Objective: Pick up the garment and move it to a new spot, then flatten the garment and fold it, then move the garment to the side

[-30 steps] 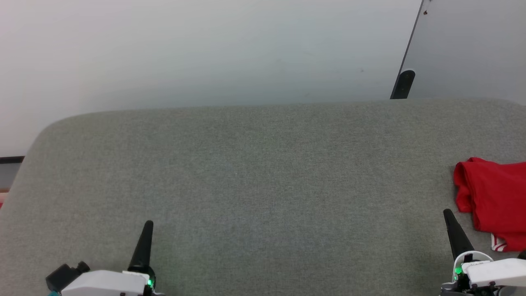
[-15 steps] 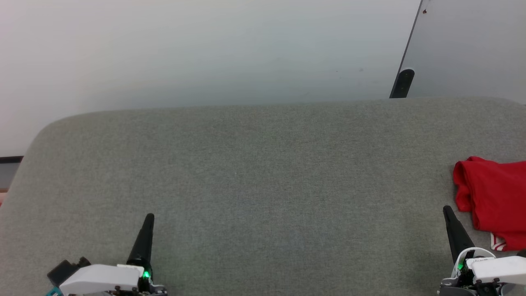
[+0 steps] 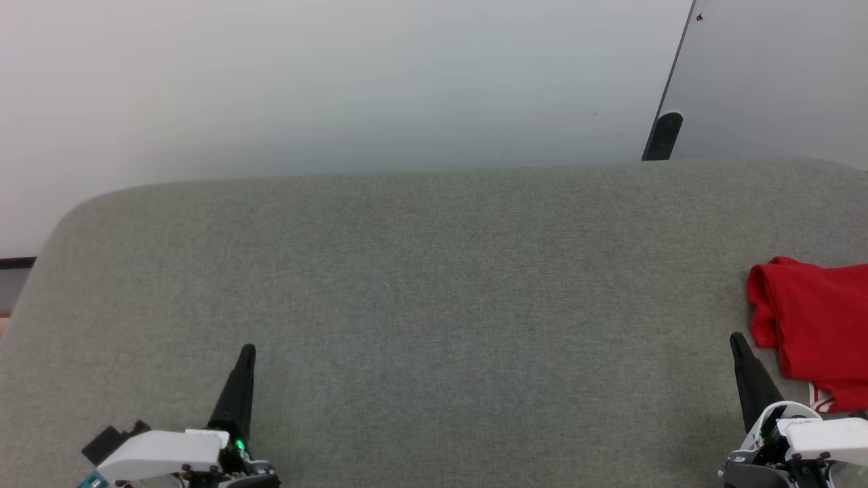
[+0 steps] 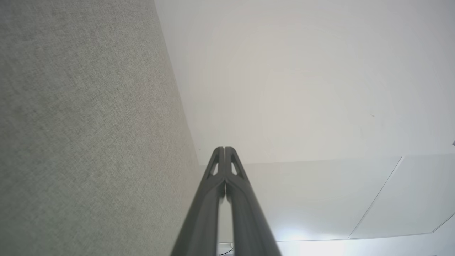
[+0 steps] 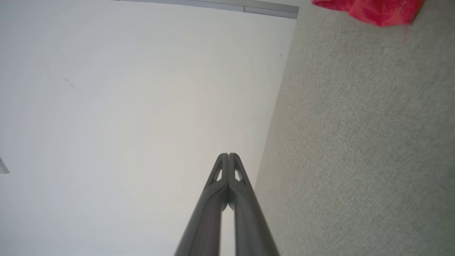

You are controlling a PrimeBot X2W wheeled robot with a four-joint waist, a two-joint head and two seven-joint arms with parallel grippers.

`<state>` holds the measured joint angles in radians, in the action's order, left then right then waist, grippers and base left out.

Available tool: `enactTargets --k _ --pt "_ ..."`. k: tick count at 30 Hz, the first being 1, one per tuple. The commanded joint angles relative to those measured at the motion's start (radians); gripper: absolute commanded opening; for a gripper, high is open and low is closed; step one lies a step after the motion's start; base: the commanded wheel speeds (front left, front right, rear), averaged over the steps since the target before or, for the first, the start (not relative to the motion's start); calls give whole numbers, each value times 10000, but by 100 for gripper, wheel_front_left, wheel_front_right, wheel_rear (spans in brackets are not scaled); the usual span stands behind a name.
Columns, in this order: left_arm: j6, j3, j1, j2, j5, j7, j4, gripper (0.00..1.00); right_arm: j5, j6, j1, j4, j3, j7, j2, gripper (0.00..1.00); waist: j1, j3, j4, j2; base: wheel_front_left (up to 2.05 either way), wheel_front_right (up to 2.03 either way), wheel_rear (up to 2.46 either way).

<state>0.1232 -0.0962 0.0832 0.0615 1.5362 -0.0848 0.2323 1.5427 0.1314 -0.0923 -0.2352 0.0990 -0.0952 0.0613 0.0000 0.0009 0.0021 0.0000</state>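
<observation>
While the head view shows the bright red soft garment (image 3: pixel 817 325), white-striped, folded on the grey fabric surface (image 3: pixel 434 305) beside the right gripper (image 3: pixel 734 337), wrist views reveal that gripper and the left gripper (image 4: pixel 224 148) pinched shut, empty.

The bright red soft fabric garment (image 3: pixel 814 318) lies folded in a compact bundle at the far right of the grey-green woven cushion surface (image 3: pixel 434 285), partly cut off by the head view's right edge. Its left side is rolled into thick folds. A small white panel with thin red stripes peeks out at its near corner. The right wrist view catches a blurred red corner of the garment (image 5: pixel 373 9) at the top edge.
</observation>
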Motion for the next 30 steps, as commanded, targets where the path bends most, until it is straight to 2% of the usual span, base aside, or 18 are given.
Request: enactTargets --k 1,12,30 --pt "68 -41 173 -16 204 -62 17 0 171 -12 -126 -21 66 -49 -28 0 0 3 -2 0 0 0 0" --pt "109 -105 318 -53 881 -254 162 0 766 -14 -239 -108 130 -175 -99 0 0 22 -21 0 0 0 0" --pt "109 -126 319 -68 820 -255 154 0 729 -12 -184 -106 134 -181 -105 0 0 22 -21 0 0 0 0"
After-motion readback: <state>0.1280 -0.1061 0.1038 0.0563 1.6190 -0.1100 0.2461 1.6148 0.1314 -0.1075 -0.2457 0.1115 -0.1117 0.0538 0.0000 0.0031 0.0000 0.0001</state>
